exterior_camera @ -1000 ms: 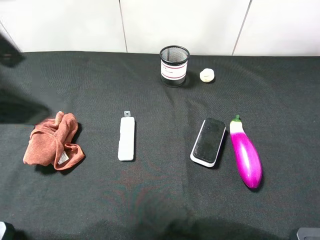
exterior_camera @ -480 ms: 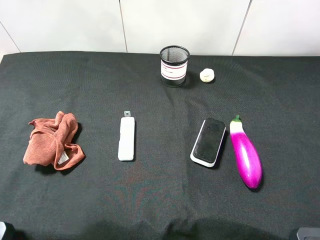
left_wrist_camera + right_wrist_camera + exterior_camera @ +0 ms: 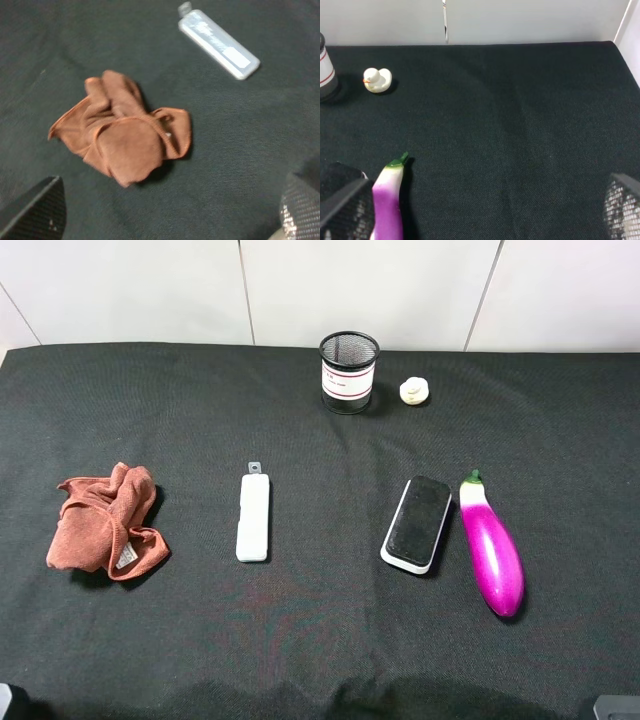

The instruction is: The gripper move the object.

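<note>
The object, a block with a black top and white base, lies flat on the black cloth right of centre, close beside a purple eggplant. Neither gripper reaches over the table in the exterior high view. In the left wrist view my left gripper is open, its fingertips wide apart above an orange cloth, far from the block. In the right wrist view my right gripper is open over bare cloth, with the eggplant's stem end and a corner of the block beside one finger.
A slim white bar lies left of centre and the crumpled orange cloth further left. A black mesh cup and a small white duck stand at the back. A white wall runs behind the table.
A dark blurred shape that lay over the far left of the table one second ago has gone out of view. The block and the other objects have not moved.
</note>
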